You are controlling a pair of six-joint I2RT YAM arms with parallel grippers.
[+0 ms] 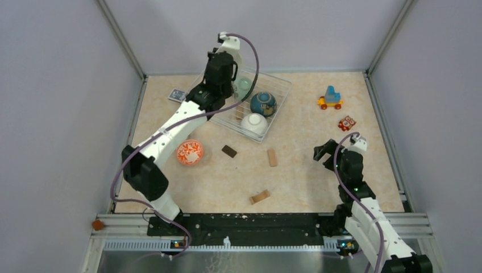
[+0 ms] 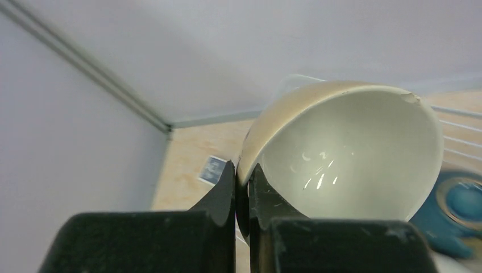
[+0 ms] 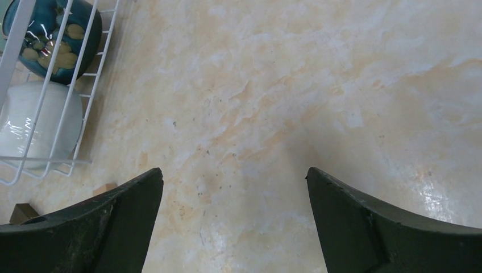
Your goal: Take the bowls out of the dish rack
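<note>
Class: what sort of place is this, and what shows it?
Probably a robotics test cell: grey walls box in the table, the left arm and right arm are bolted at its near edge, and the dish rack shares it with a toy.

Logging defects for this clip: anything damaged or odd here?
The beige bowl pinched by the left fingers seems to have a small chip in its rim, upper right in the left wrist view. Nothing else stands out.
</note>
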